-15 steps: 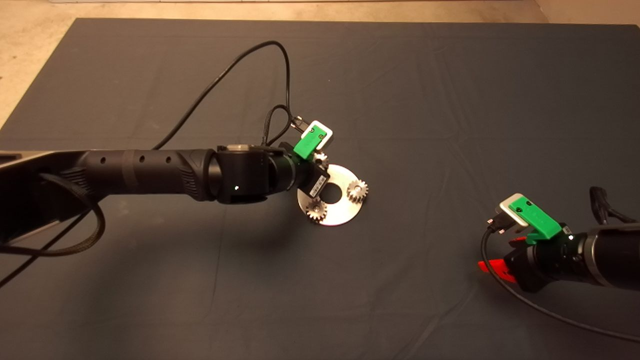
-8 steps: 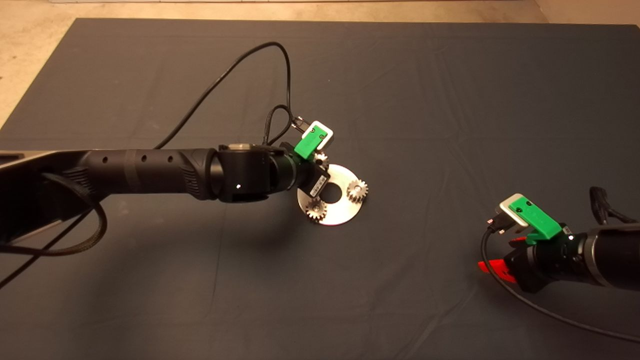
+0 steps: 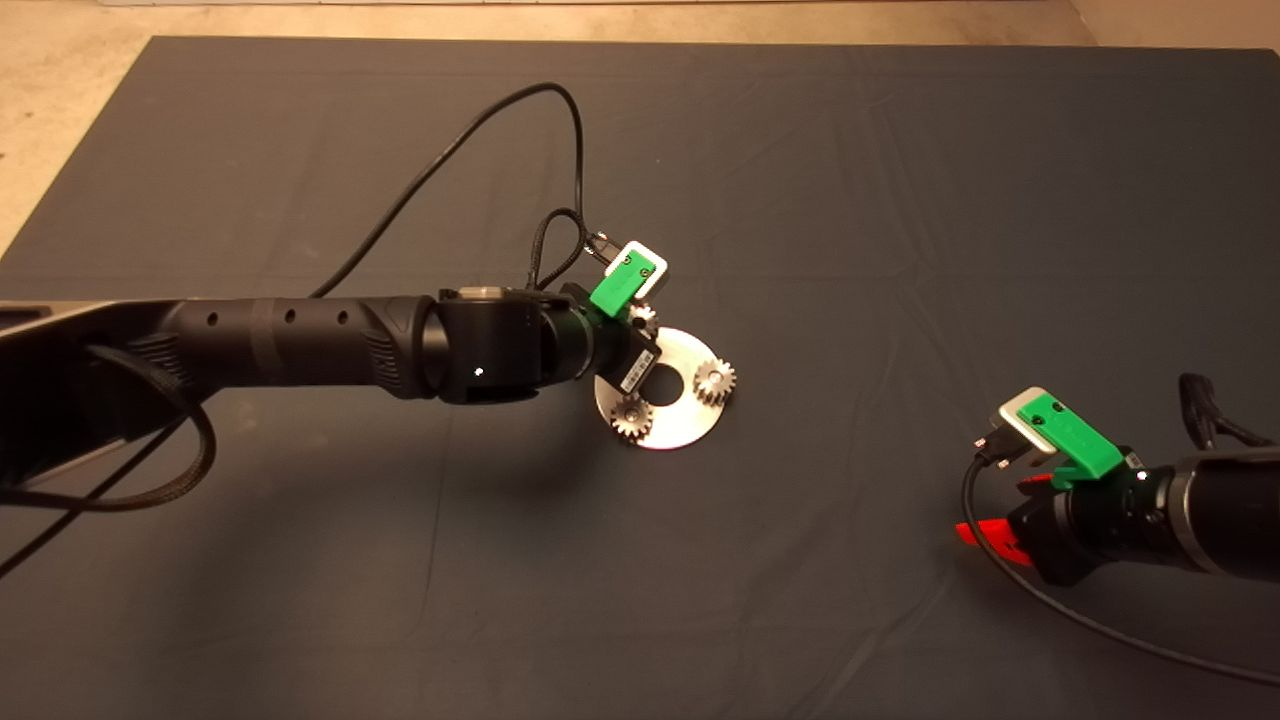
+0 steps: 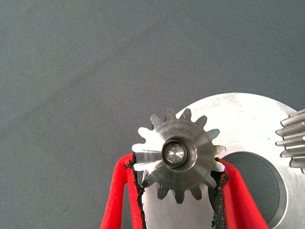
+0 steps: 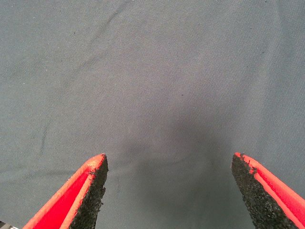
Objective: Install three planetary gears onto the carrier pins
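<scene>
- The right hand [image 3: 985,533] waits low at the cloth's [image 3: 800,200] near right edge, its red fingers [image 5: 86,191] spread wide apart.
- On the disc [image 3: 690,350], 2 planetary gears [image 3: 715,381] sit on the near and right carrier pins.
- The left hand [image 4: 176,191] is clamped on the 3rd gear [image 4: 177,155], seated on its pin [image 4: 174,153] at the disc's far rim.

Place: we read this as a robotics lab or test bench.
Surface: we see a dark cloth [image 3: 900,200] spread over a table.
Equipment: we see 2 black robot arms with cabled wrist cameras.
Workpiece: we see a machined metal disc [image 3: 690,360] with gears.
</scene>
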Robot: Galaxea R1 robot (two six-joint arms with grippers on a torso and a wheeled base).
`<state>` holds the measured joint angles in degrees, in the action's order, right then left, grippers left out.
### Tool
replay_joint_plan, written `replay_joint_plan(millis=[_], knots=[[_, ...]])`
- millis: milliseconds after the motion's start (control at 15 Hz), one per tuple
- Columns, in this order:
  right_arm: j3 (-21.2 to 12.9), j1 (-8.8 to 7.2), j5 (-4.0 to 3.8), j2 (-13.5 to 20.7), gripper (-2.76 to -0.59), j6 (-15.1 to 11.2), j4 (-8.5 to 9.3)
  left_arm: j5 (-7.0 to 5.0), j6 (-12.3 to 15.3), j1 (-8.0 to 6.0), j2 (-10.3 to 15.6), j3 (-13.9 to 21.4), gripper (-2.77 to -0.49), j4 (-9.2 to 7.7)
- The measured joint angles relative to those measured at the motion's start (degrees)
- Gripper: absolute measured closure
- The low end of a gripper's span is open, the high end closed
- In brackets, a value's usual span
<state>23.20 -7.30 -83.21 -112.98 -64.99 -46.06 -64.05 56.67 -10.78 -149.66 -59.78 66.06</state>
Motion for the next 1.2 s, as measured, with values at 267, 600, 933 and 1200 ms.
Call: replay_joint_plan(millis=[267, 600, 933, 1200], knots=[[0.00, 0.00, 0.00, 0.00, -1.92, 0.00, 0.00, 0.02, 0.02, 0.00, 0.02, 0.00, -0.58, 0.00], [0.00, 0.00, 0.00, 0.00, -1.92, 0.00, 0.00, 0.02, 0.02, 0.01, 0.00, 0.00, -0.70, 0.00], [0.00, 0.00, 0.00, 0.00, -1.92, 0.00, 0.00, 0.07, 0.02, 0.01, 0.02, 0.00, -0.81, 0.00], [0.00, 0.00, 0.00, 0.02, -1.92, 0.00, 0.00, 0.20, 0.00, 0.00, 0.00, 0.00, -0.96, 0.12]])
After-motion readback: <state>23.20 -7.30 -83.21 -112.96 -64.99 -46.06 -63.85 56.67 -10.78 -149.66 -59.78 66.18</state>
